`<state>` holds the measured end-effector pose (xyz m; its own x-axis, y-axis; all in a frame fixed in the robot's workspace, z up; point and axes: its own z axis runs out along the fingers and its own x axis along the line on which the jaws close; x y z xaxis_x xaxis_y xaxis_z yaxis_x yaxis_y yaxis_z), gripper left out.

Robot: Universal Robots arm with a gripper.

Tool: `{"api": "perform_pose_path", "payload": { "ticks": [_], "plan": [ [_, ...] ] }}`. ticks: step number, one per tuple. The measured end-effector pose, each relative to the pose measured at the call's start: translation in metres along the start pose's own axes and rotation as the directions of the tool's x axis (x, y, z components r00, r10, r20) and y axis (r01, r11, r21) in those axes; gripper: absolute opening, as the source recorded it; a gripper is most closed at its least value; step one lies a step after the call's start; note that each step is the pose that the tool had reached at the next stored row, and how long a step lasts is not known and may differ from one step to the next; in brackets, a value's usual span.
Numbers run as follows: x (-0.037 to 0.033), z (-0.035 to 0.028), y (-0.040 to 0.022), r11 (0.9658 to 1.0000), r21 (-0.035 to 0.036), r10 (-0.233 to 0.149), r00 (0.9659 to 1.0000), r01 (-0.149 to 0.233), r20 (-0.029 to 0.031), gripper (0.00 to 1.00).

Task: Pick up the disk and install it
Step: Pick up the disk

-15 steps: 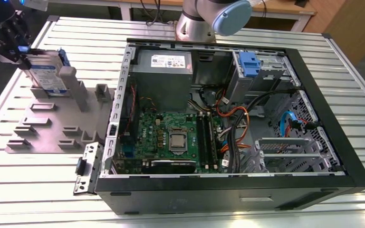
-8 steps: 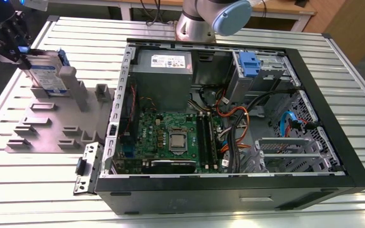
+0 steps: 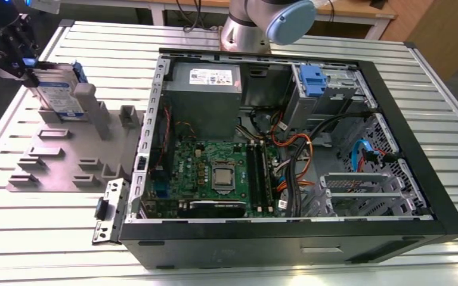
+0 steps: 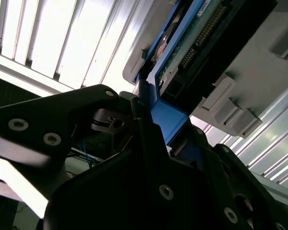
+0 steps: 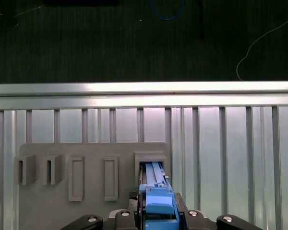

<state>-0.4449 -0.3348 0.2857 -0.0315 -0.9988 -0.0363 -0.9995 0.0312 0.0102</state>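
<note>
Arm (image 3: 253, 24) reaching to exterior view's left; gripper (image 3: 28, 72) pointing down, clamped on disk (image 3: 58, 96).

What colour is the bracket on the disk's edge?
Blue; the plastic bracket shows best in the first wrist view.

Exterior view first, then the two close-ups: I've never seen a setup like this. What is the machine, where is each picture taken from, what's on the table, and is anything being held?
The machine is a single robot arm, which rises behind the open computer case. The exterior view comes from a camera off the arm that looks down on the whole scene. Both wrist views come from cameras that ride on the arm near its gripper. On the slatted metal table lie the case and, toward the exterior view's left, a grey slotted holder. The disk, with its blue bracket, stands upright in a slot of that holder. The gripper is at the disk's top edge; whether it grips the disk I cannot tell. The disk is not in the case.
</note>
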Motion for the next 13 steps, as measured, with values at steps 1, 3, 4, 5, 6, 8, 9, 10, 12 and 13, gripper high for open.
{"api": "perform_pose_path", "payload": {
  "ticks": [1, 3, 4, 5, 6, 8, 9, 10, 12, 13],
  "plan": [
    [0.0000, -0.0001, 0.0000, 1.0000, 0.0001, 0.000, 1.0000, 0.000, 0.0001, 0.37],
    [-0.0001, -0.0012, 0.0000, 1.0000, 0.0000, 0.000, 1.0000, 0.000, 0.0000, 0.37],
    [-0.0001, -0.0021, 0.0000, 1.0000, 0.0001, 0.000, 1.0000, 0.000, 0.0001, 0.37],
    [-0.0001, -0.0032, 0.0000, 1.0000, 0.0001, 0.000, 1.0000, 0.000, 0.0001, 0.37],
    [-0.0002, -0.0043, 0.0000, 1.0000, 0.0001, 0.000, 1.0000, 0.000, 0.0001, 0.37],
    [-0.0003, -0.0069, 0.0001, 1.0000, 0.0001, 0.000, 1.0000, 0.000, 0.0000, 0.37],
    [-0.0003, -0.0082, 0.0001, 1.0000, 0.0001, 0.000, 1.0000, 0.000, 0.0001, 0.37],
    [-0.0004, -0.0094, 0.0001, 1.0000, 0.0001, 0.000, 1.0000, 0.000, 0.0000, 0.37],
    [-0.0005, -0.0130, 0.0001, 1.0000, 0.0001, 0.000, 1.0000, 0.000, 0.0000, 0.37],
    [-0.0005, -0.0142, 0.0002, 1.0000, 0.0001, 0.000, 1.0000, 0.000, 0.0000, 0.37]
  ]
}}
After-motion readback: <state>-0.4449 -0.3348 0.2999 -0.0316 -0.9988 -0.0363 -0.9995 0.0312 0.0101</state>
